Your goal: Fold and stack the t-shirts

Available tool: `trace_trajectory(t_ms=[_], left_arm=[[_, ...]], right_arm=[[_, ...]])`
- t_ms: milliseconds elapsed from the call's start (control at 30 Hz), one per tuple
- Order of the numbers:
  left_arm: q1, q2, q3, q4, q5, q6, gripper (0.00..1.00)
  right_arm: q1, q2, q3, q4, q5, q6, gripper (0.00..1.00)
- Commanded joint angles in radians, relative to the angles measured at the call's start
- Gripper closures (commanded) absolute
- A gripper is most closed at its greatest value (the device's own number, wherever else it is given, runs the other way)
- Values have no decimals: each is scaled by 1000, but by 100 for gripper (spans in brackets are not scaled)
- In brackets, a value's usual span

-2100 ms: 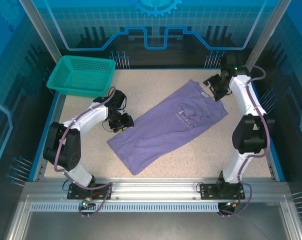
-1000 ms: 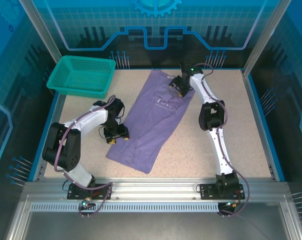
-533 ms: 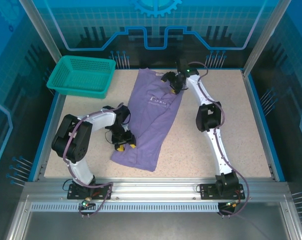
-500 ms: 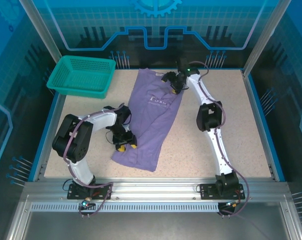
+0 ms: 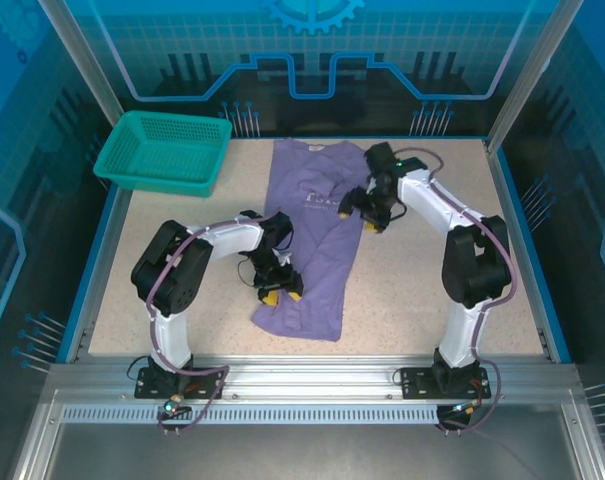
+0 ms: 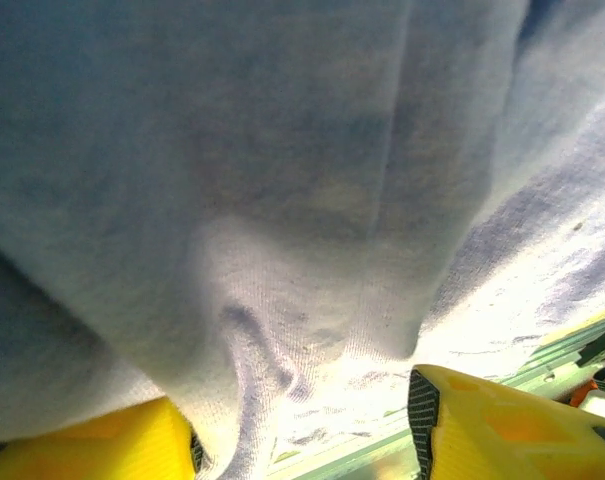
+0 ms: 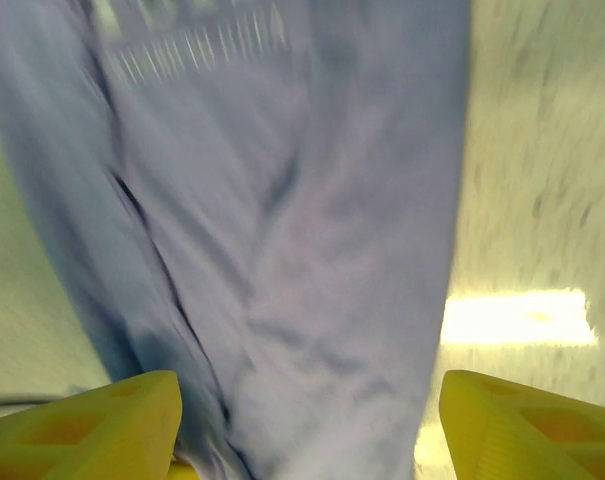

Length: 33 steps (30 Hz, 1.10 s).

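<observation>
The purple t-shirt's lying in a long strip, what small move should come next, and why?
Probably close the left gripper on the t-shirt: its open fingers straddle a bunched fold at the near hem's left edge, so gripping there could start folding that end toward the collar.

The lavender t-shirt is lying lengthwise on the speckled desk, collar toward the far side, with the left jaws sitting on its near left edge, the right jaws at its right edge, and a teal basket standing far left.

t-shirt on table, basket behind-left
</observation>
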Motion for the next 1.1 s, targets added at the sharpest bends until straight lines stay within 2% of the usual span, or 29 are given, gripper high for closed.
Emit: trace_trajectory(t_ms=[0,200,300,433,567,767,900,1067], left_arm=[[-3,-4,11,-26,-22,23,38],[11,-123,-50,-75,-142,-22,27],[41,-194,-108,-83,-167,-57,24],[81,-250,-171,-70,-124,-80,24],[82,-279,-205,-73,-81,-81,27],[82,-354,-260,-84,-63,-84,27],[82,-350,-271,-69,-45,-85,27],[82,-339,-287,-26,39,-63,27]], right_arm=[[95,-23,-75,-9,-56,-51,33],[187,27,-140,-20,-125,-44,40],[192,81,-137,-65,-142,-79,42],[156,131,-158,-121,-99,-101,42],[105,135,-204,-117,-94,-115,42],[18,122,-183,-169,-58,-142,42],[-42,100,-182,-158,-57,-140,41],[-57,-13,-221,-93,-92,-154,32]])
